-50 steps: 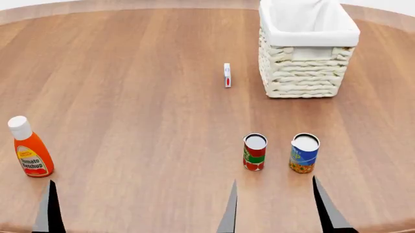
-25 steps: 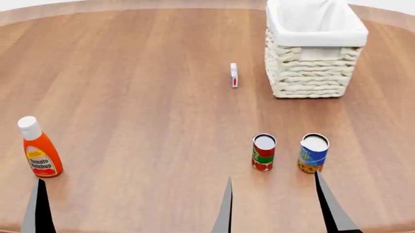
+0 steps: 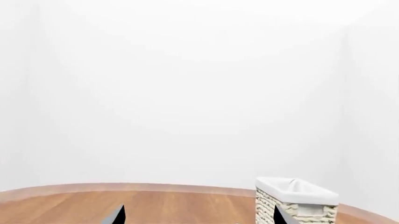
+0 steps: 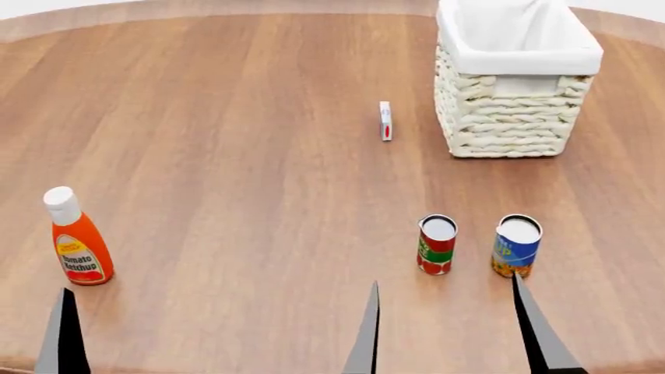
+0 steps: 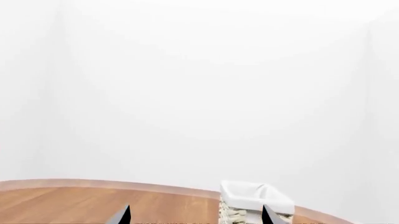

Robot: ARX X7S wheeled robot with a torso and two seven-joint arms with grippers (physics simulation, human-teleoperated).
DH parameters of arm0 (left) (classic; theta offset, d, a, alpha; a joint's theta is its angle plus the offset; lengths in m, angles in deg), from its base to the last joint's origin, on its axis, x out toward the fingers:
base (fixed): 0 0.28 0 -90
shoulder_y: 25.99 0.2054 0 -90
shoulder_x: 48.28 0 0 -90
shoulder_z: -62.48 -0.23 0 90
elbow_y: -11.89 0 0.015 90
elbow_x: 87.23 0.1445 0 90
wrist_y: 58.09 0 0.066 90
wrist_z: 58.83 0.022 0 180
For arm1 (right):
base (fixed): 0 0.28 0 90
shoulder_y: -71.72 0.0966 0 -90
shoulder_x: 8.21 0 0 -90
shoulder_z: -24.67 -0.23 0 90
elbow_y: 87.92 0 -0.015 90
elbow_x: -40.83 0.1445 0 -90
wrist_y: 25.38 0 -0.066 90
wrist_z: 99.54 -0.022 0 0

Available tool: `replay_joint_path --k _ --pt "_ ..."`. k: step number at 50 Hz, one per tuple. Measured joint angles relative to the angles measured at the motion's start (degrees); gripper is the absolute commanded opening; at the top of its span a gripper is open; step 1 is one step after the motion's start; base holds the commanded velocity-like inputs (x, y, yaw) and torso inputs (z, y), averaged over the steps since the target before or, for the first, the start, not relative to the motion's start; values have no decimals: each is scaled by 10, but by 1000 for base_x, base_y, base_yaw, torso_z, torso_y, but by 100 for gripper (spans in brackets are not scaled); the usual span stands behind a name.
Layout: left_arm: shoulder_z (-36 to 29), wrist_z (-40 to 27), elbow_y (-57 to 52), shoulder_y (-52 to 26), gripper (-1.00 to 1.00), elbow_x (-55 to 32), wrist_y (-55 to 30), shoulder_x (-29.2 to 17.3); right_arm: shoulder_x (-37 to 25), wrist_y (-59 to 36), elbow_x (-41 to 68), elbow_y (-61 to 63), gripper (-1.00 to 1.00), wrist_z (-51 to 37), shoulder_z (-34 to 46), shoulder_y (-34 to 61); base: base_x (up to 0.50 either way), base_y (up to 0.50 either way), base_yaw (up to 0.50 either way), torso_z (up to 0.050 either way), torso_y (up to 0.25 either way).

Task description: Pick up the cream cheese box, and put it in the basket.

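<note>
The cream cheese box (image 4: pixel 385 121) is a small thin white box with a red mark, standing on edge on the wooden table, just left of the basket (image 4: pixel 509 117). The basket is cream wicker with a white liner, at the far right; it also shows in the left wrist view (image 3: pixel 299 207) and the right wrist view (image 5: pixel 252 203). My right gripper (image 4: pixel 452 335) is open and empty at the near edge, far short of the box. My left gripper (image 3: pixel 198 217) is open and empty; only one of its fingers (image 4: pixel 65 335) shows in the head view.
A red-green can (image 4: pixel 438 245) and a blue-yellow can (image 4: pixel 516 246) stand upright just beyond my right gripper's fingertips. A tomato ketchup bottle (image 4: pixel 78 249) stands at the near left. The round wooden table (image 4: pixel 229 156) has its far edge at the top.
Everything on the table has slid a little to the right in the head view, so the view has shifted. Nothing has moved relative to the other things. Both grippers stay open.
</note>
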Motion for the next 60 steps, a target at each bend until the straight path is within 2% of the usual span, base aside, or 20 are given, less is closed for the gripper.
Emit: replay_joint_path --k 60 --pt "-20 -26 5 0 100 -5 13 -24 -30 6 27 -2 100 -27 12 5 249 1 0 0 0"
